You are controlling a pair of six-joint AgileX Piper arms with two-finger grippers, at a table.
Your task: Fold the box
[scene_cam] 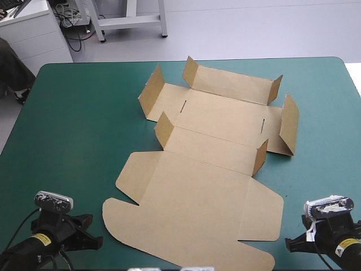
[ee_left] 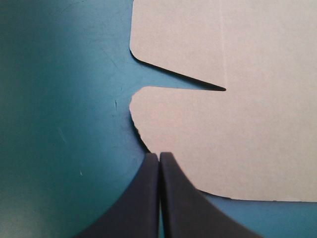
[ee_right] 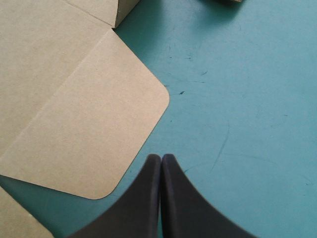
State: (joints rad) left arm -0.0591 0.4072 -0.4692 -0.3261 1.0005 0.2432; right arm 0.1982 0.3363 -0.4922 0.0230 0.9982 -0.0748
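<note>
The box (scene_cam: 203, 186), a cut sheet of brown board, was laid mid-table on the teal-green table cover (scene_cam: 73, 124), far walls raised, near lid flat. The left gripper (ee_left: 159, 154) was closed and empty at the lid's near left corner. The right gripper (ee_right: 161, 156), likewise closed on nothing, was placed just beside the lid's right flap.
</note>
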